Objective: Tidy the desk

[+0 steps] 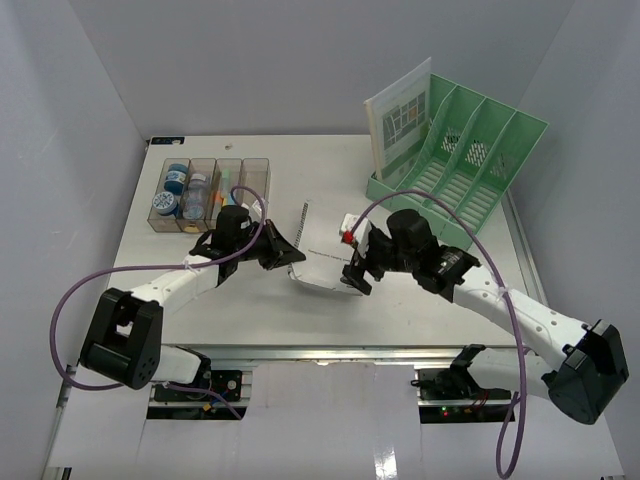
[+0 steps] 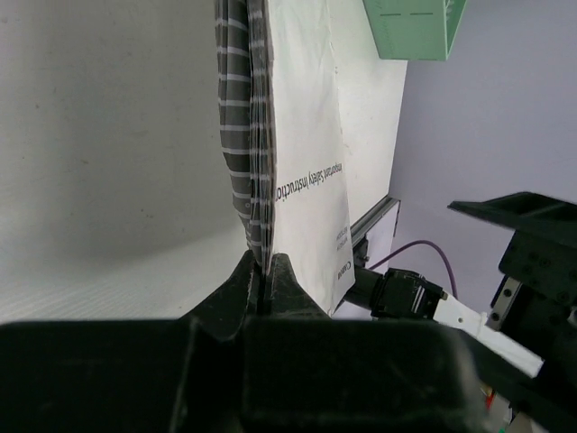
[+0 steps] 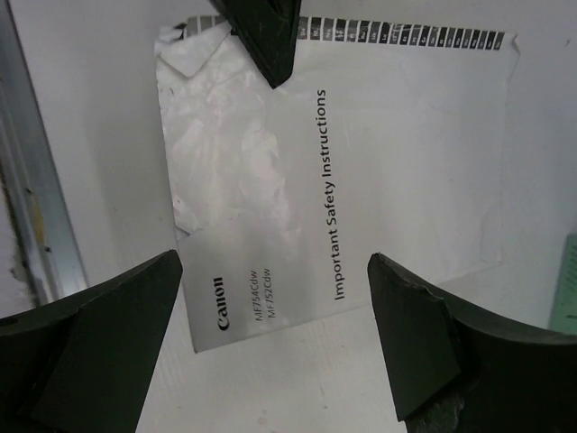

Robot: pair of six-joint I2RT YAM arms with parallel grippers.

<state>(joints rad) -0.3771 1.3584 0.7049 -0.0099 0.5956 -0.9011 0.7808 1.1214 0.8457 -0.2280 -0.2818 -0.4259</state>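
Note:
A white Canon safety booklet [image 1: 320,265] [image 3: 343,180] is held tilted up off the white desk [image 1: 230,300] near its middle. My left gripper [image 1: 288,252] [image 2: 263,271] is shut on the booklet's striped spine edge [image 2: 248,135]. My right gripper [image 1: 352,272] [image 3: 275,271] is open and empty, just right of the booklet, with its fingers [image 3: 108,325] spread either side of the cover's lower edge. The left finger tip [image 3: 266,36] shows clamped at the booklet's top in the right wrist view.
A green four-slot file rack [image 1: 465,160] stands at the back right with a printed booklet [image 1: 400,115] in its left slot. A clear compartment tray [image 1: 210,190] with small bottles sits at the back left. A metal rail [image 1: 330,352] runs along the front edge.

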